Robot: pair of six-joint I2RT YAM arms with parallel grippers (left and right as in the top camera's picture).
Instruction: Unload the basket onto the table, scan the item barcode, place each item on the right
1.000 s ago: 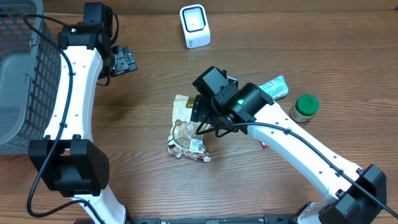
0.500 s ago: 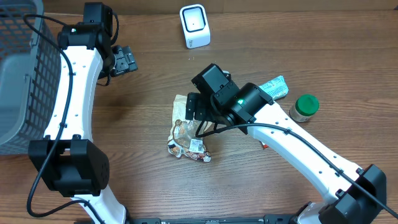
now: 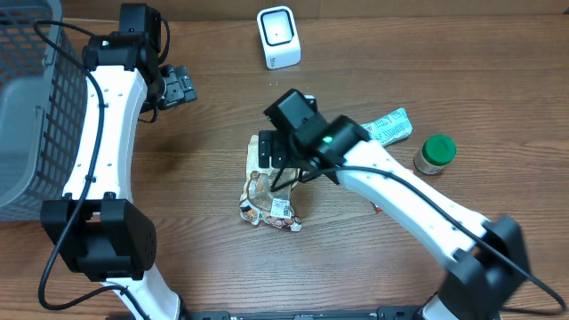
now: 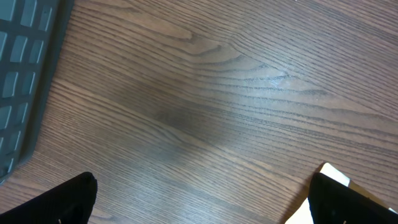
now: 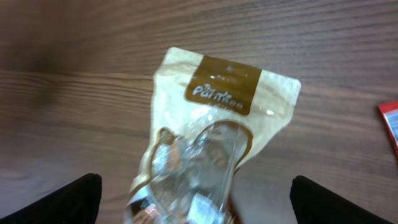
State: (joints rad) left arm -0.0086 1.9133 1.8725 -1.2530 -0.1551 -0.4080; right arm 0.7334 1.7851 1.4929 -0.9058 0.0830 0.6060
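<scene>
The item, a tan and brown snack pouch [image 3: 264, 191] with a clear window, lies crumpled on the wooden table at mid-table. It carries a small white label [image 3: 281, 208] near its lower end. My right gripper [image 3: 272, 151] hovers over the pouch's top end, open, with nothing held. In the right wrist view the pouch [image 5: 217, 118] lies flat between and beyond the two spread fingers, and the right gripper [image 5: 202, 205] is apart from it. The white barcode scanner [image 3: 278, 36] stands at the back. My left gripper [image 3: 174, 86] is open over bare wood, as the left wrist view shows [image 4: 208, 202].
A grey mesh basket [image 3: 27, 107] fills the left edge, and its wall [image 4: 25, 74] shows in the left wrist view. A teal packet [image 3: 392, 126] and a green-lidded jar [image 3: 436, 153] lie to the right. A red packet corner [image 5: 390, 124] shows beside the pouch.
My right gripper has opened wider and shifted up and left over the pouch's top end. The pouch stays on the table. The left arm has not moved.
</scene>
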